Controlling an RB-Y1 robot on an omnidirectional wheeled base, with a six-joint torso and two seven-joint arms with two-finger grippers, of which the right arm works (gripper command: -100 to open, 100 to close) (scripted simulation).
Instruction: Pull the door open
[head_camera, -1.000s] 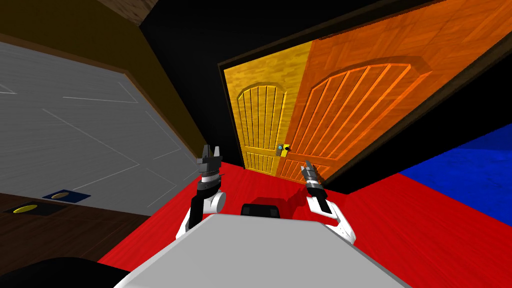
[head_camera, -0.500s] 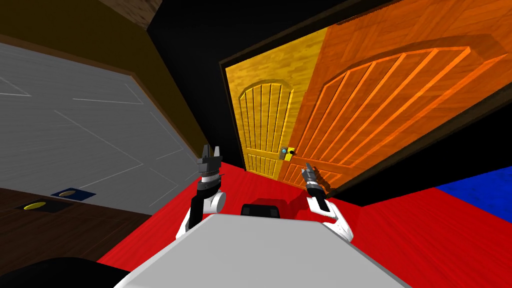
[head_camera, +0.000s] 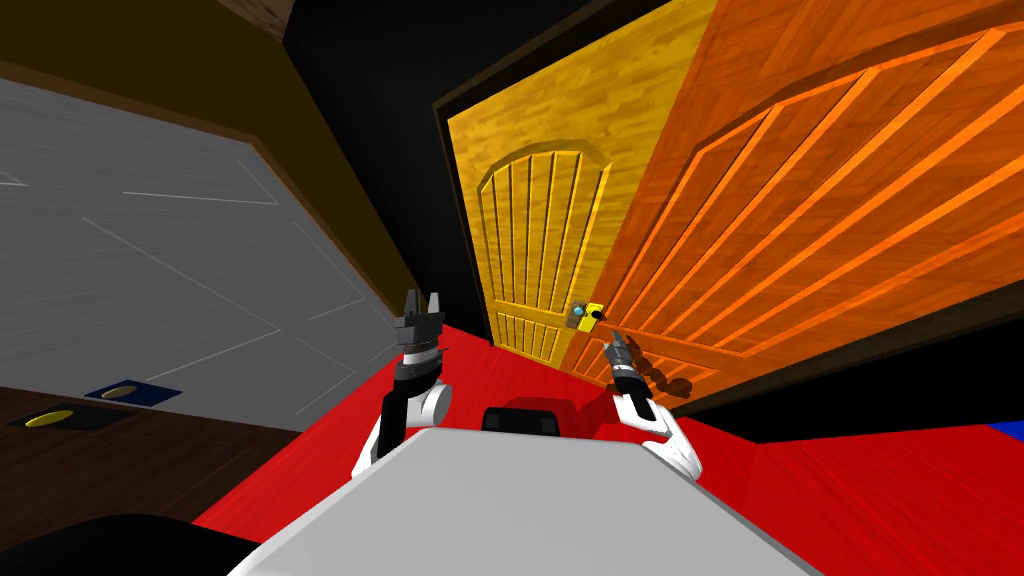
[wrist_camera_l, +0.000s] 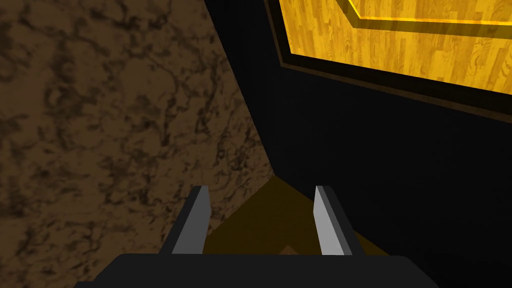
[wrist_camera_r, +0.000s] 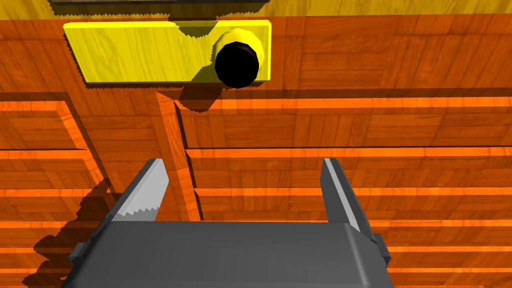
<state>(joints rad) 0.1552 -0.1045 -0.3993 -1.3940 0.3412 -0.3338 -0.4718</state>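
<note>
My right gripper (wrist_camera_r: 242, 162) hovers spread wide and empty, close in front of the orange panelled door (head_camera: 800, 200). Just beyond its fingertips sits the yellow handle plate (wrist_camera_r: 135, 52) with its black knob (wrist_camera_r: 237, 64), at the door's left edge beside a yellow wooden panel (head_camera: 540, 230). My left gripper (wrist_camera_l: 260, 189) is raised off to the left above the red floor (head_camera: 850, 500), also wide and empty.

The orange door (head_camera: 800, 200) shows parquet-like wood grain with raised slats. The yellow leaf (head_camera: 540, 200) beside the door is grained wood too. On the door, the yellow plate (wrist_camera_r: 140, 52) looks wooden and its black knob (wrist_camera_r: 236, 64) flat matt. Near the door, the ceiling (wrist_camera_l: 100, 125) is mottled brown, stone-like.
</note>
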